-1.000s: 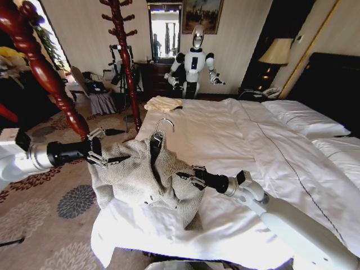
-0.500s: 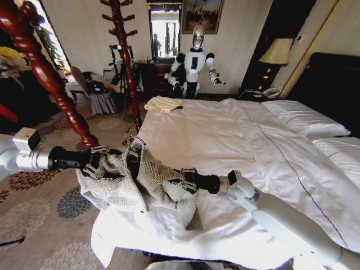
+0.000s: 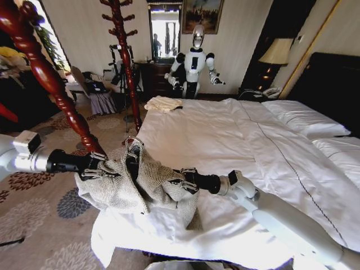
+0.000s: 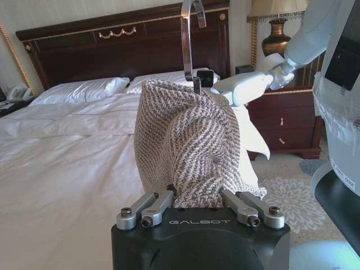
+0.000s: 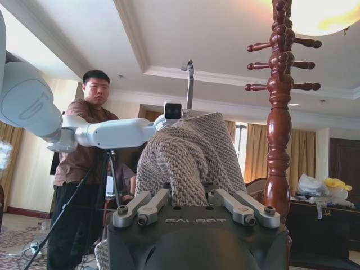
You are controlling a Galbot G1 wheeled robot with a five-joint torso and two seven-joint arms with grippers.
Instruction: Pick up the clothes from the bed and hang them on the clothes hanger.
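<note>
The clothes, a grey-beige knit cardigan (image 3: 140, 185), hang bunched between my two grippers over the front left corner of the bed (image 3: 225, 140). The black clothes hanger (image 3: 133, 160) is inside the knit, and its silver hook (image 3: 134, 143) sticks up above it. My left gripper (image 3: 98, 167) is shut on the cardigan's left side, off the bed's edge. My right gripper (image 3: 180, 181) is shut on its right side. The left wrist view shows the cardigan (image 4: 185, 152) clamped in the gripper (image 4: 199, 197), with the hook (image 4: 191, 34) above. In the right wrist view the knit (image 5: 185, 157) is in that gripper (image 5: 188, 199).
A reddish-brown coat stand (image 3: 126, 62) stands past the bed's left edge, and another turned post (image 3: 50, 79) rises close by my left arm. A cream folded cloth (image 3: 163, 103) lies on the bed's far corner. Patterned carpet (image 3: 56, 197) lies to the left.
Both grippers have moved left with the cardigan, the left one also down. The hanger and its hook have shifted left and lower, and the knit has bunched tighter between the grippers.
</note>
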